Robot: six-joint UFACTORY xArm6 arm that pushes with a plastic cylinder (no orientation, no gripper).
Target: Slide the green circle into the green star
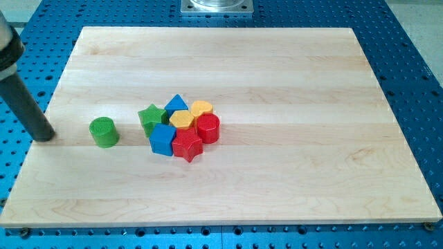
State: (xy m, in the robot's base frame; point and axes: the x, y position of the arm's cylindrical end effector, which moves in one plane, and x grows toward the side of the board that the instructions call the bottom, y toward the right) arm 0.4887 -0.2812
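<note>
The green circle (pixel 104 131) sits on the wooden board (pixel 277 62), left of the middle. The green star (pixel 151 116) lies a short way to its right, at the left edge of a cluster of blocks; a small gap separates the two. My tip (pixel 46 135) rests on the board to the left of the green circle, well apart from it. The dark rod slants up to the view's upper left.
Packed against the green star are a blue triangle (pixel 177 104), a yellow hexagon (pixel 182 119), a yellow block (pixel 201 108), a red cylinder (pixel 208 128), a blue block (pixel 163 139) and a red star (pixel 187 145). A metal mount (pixel 217 6) sits at the view's top.
</note>
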